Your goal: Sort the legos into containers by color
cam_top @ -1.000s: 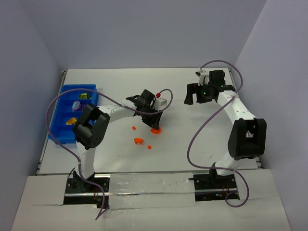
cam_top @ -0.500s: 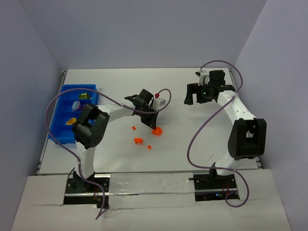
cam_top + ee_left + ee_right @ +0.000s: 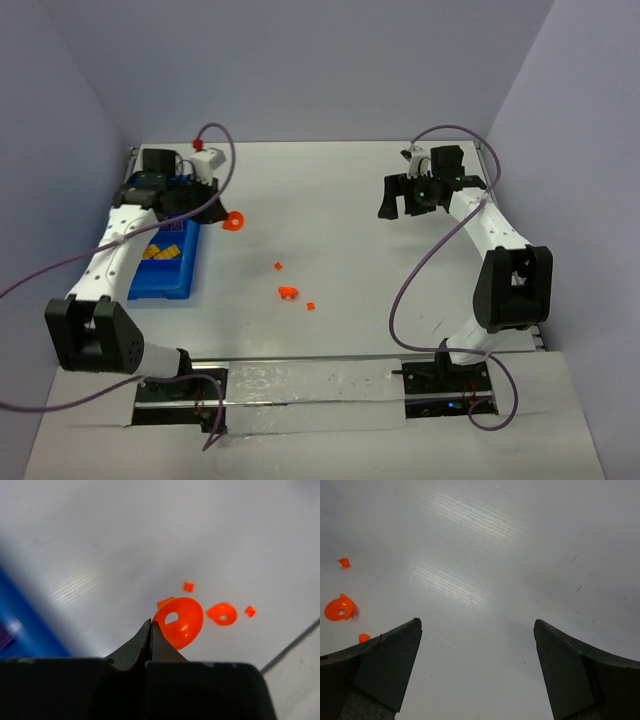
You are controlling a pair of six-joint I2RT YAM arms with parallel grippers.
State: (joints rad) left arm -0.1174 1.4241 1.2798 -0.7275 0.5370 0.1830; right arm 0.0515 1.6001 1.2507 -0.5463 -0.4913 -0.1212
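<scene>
My left gripper [image 3: 222, 217] is shut on the rim of an orange round dish-shaped lego [image 3: 234, 221] and holds it above the table, just right of the blue tray [image 3: 182, 284]. The left wrist view shows the jaws pinched together [image 3: 150, 623] on that dish [image 3: 181, 622], with the tray's blue edge [image 3: 20, 630] at the left. Yellow legos [image 3: 160, 252] lie in a tray compartment. Three orange bits lie loose mid-table: a small one [image 3: 278, 266], a larger one [image 3: 288, 293] and a tiny one [image 3: 311, 305]. My right gripper [image 3: 398, 205] is open and empty at the far right [image 3: 477, 625].
The left arm hides the far part of the tray. The right wrist view shows bare white table between the fingers and the three loose orange bits [image 3: 338, 607] far to its left. Grey walls close in the table on three sides.
My left arm has swung from the table's middle to the left, carrying the orange dish up and over to beside the blue tray. The right arm has barely moved.
</scene>
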